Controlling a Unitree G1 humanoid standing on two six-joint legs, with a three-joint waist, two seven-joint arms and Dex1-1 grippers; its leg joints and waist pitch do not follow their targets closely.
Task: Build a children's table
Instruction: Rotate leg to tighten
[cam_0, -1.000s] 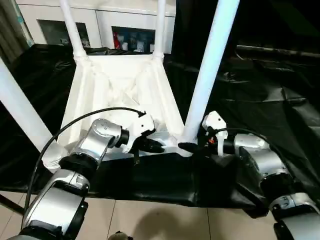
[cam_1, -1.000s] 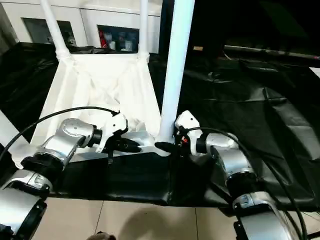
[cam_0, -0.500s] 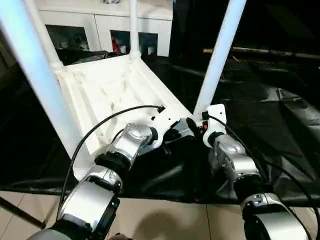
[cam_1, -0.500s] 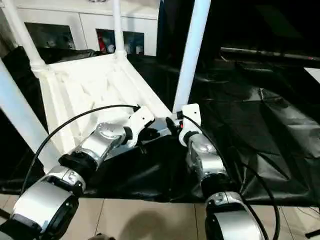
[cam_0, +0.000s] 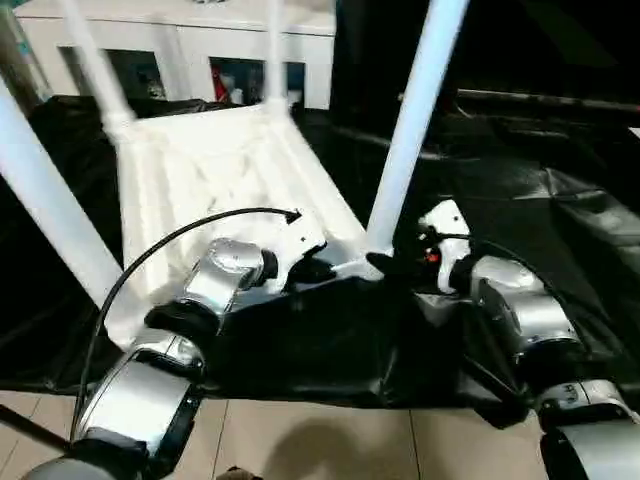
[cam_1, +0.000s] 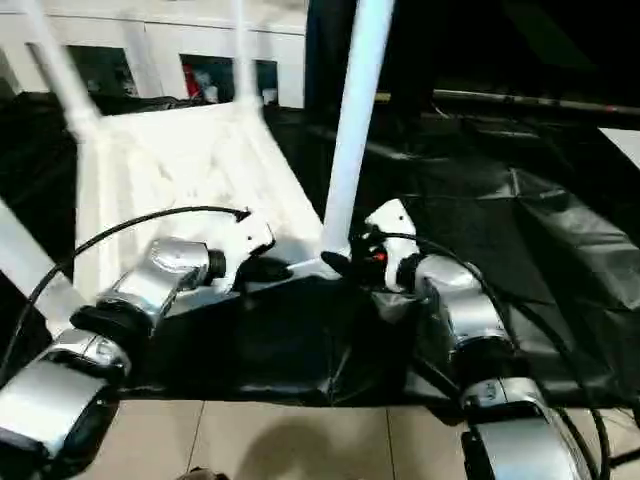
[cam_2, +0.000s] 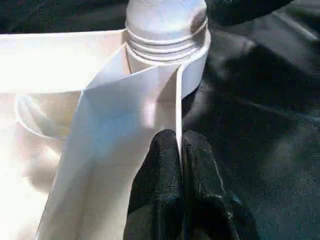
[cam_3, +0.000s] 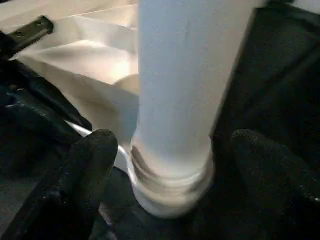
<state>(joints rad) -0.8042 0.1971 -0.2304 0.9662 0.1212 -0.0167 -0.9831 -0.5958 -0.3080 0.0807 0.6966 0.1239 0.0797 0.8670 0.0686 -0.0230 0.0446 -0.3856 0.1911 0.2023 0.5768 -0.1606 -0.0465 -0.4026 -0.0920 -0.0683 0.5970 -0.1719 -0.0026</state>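
The all-white plastic rectangular children's table (cam_0: 220, 170) lies upside down on a black plastic sheet (cam_0: 520, 200) with four long tapered white legs standing up from its corner sockets. A white glass-fronted cabinet (cam_0: 200, 40) stands behind.

The left claw (cam_2: 179, 150) is closed, pinching the thin raised rim (cam_2: 177, 95) of the upturned top just beside the near right corner socket (cam_2: 167, 35). This likely steadies the top so it cannot twist or slide.

The right claw (cam_3: 172, 155) is open; its black fingers (cam_3: 90, 160) stand either side of the near right leg (cam_3: 185, 85), at its ribbed base, apart from it. The leg looks seated in the socket, so this reads as a release after screwing in, or a regrip for another turn.
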